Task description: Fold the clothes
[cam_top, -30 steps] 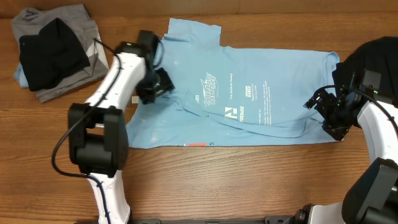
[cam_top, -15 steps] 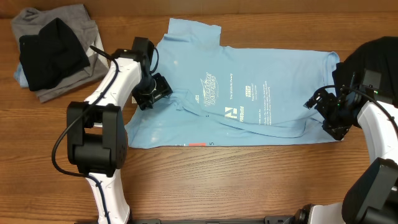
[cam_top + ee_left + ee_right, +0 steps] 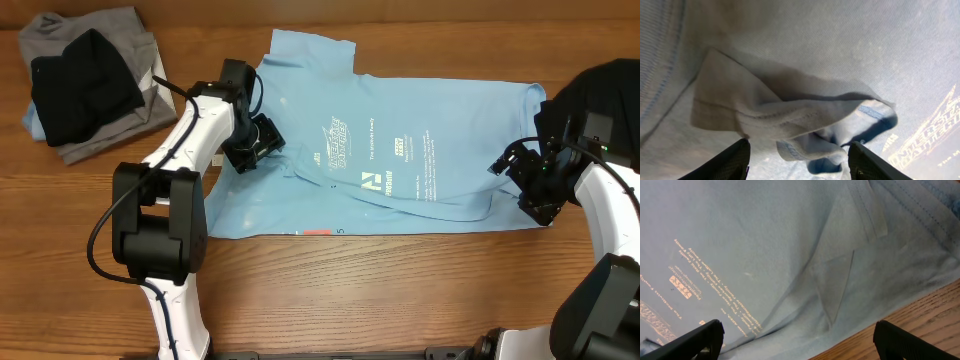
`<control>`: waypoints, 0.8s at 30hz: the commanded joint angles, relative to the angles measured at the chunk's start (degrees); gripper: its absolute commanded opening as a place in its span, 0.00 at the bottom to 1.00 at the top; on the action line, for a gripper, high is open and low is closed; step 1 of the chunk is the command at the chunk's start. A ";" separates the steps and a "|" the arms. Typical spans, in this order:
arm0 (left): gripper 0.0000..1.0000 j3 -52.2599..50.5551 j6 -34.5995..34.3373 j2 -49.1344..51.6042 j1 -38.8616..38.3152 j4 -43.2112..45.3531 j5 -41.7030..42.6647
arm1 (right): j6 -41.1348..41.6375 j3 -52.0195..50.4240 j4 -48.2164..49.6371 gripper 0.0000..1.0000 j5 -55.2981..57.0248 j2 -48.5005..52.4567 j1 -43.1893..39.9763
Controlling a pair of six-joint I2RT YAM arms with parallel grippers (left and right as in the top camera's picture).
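- Seeing light blue T-shirt (image 3: pixel 430 130) spread flat in middle of table (image 3: pixel 400 290), print up.
- Reading left gripper (image 3: pixel 262 140) as parted, fingers (image 3: pixel 735 160) straddling a bunched sleeve-hem fold, no clear pinch.
- Reading right gripper (image 3: pixel 520 180) as spread wide, holding nothing, low over shirt's opposite edge.
- Noting grey and black folded pile (image 3: pixel 85 80) at far left corner, apart from that shirt; black shirt (image 3: pixel 600 100) beside right arm at right edge.

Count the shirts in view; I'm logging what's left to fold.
5: blue shirt spread mid-table; grey shirt far left, black shirt on it, light blue one peeking out from under it; second black shirt at the right edge. Others may be hidden.
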 commanded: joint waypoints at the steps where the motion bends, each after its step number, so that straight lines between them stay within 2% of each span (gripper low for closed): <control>1: 0.66 -0.37 -1.51 0.39 -1.46 -0.15 1.09 | 0.00 -0.31 0.22 1.00 0.15 -0.68 0.24; 14: 0.66 -0.85 -4.22 0.48 -3.19 -0.94 -4.42 | -0.22 -0.31 -0.83 1.00 0.17 -0.68 0.24; 24: 0.63 -1.42 -5.64 0.48 -3.19 1.33 -5.22 | -0.22 -0.31 -1.14 1.00 0.17 -0.68 0.24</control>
